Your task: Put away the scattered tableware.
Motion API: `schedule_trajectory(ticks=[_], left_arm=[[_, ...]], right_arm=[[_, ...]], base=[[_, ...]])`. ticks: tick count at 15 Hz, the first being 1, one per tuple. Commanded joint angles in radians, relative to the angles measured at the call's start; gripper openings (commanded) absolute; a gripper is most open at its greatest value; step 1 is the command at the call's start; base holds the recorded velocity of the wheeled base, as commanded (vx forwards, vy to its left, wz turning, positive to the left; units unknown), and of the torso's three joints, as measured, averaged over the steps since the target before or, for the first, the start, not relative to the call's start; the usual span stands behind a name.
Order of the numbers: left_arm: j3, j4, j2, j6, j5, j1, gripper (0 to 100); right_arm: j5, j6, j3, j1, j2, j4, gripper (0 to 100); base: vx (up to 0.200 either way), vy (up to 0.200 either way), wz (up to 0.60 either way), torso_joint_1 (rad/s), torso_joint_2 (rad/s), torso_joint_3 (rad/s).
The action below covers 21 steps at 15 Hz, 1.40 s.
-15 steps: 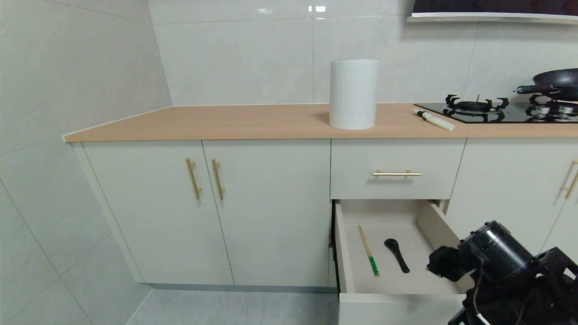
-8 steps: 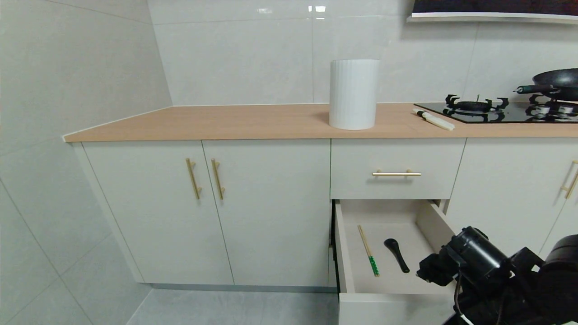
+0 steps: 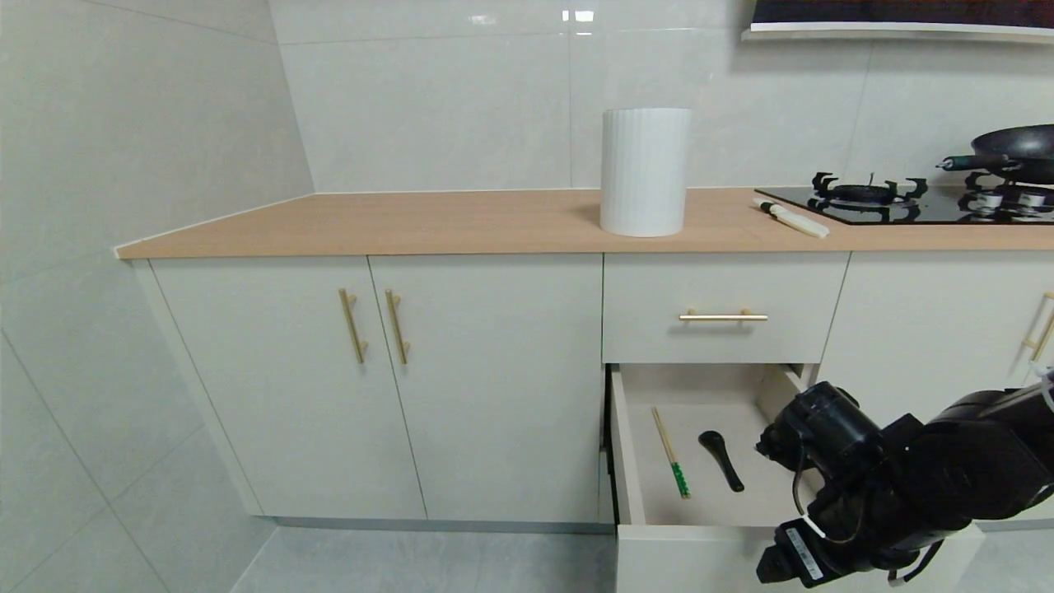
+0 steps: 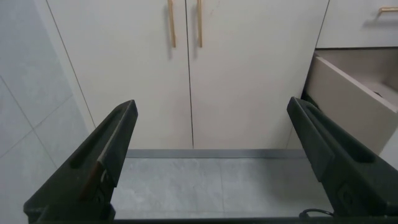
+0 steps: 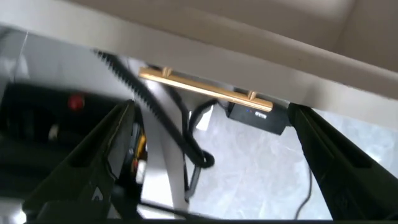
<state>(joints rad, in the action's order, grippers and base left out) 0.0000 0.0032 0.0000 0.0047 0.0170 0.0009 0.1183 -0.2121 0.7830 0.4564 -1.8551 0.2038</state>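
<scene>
Right end effector [image 5: 211,108] spread wide, seemingly near drawer handle [image 5: 205,89], drawer [image 3: 623,445] front corner hidden behind arm [image 3: 947,469].

Countertop [image 3: 412,222]: light wood grain. Canister [image 3: 645,171]: white, vertical ribbing. Cabinet doors [image 3: 494,387]: plain pale greenish-grey; bar handles [image 3: 352,326] brass-gold. Drawer [image 3: 708,420]: beige inside. Chopsticks [image 3: 671,465]: pale wood, green-patterned ends. Spoon [image 3: 721,459]: black. Hob [image 3: 906,206]: glossy black; wok [image 3: 1017,152] black. Black too: left gripper [image 4: 214,162], right gripper [image 5: 211,155]. Wall tiles [image 3: 428,107]: glossy pale grey. Floor [image 3: 412,564]: grey
</scene>
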Motion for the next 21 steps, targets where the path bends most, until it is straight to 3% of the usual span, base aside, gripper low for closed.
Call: schedule_trajectory(ticks=[1, 4, 12, 15, 21], left_arm=[[0.0, 0.0, 0.0, 0.0, 0.0, 0.001, 100], [0.0, 0.0, 0.0, 0.0, 0.0, 0.001, 100], [0.0, 0.0, 0.0, 0.0, 0.0, 0.001, 100], [0.0, 0.0, 0.0, 0.0, 0.0, 0.001, 100], [0.0, 0.0, 0.0, 0.0, 0.0, 0.001, 100]], right_arm=[[0.001, -0.01, 0.019, -0.013, -0.038, -0.001, 100], [0.001, -0.046, 0.052, -0.042, -0.065, -0.011, 100], [0.001, -0.056, 0.058, -0.127, -0.174, -0.274, 100], [0.003, -0.049, 0.154, -0.148, -0.292, -0.408, 100], [0.034, -0.055, 0.412, -0.18, -0.47, -0.411, 100]], base=[[0.0, 0.0, 0.0, 0.0, 0.0, 0.0], [0.0, 0.0, 0.0, 0.0, 0.0, 0.0], [0.0, 0.0, 0.0, 0.0, 0.0, 0.0], [0.0, 0.0, 0.0, 0.0, 0.0, 0.0], [0.0, 0.0, 0.0, 0.0, 0.0, 0.0]])
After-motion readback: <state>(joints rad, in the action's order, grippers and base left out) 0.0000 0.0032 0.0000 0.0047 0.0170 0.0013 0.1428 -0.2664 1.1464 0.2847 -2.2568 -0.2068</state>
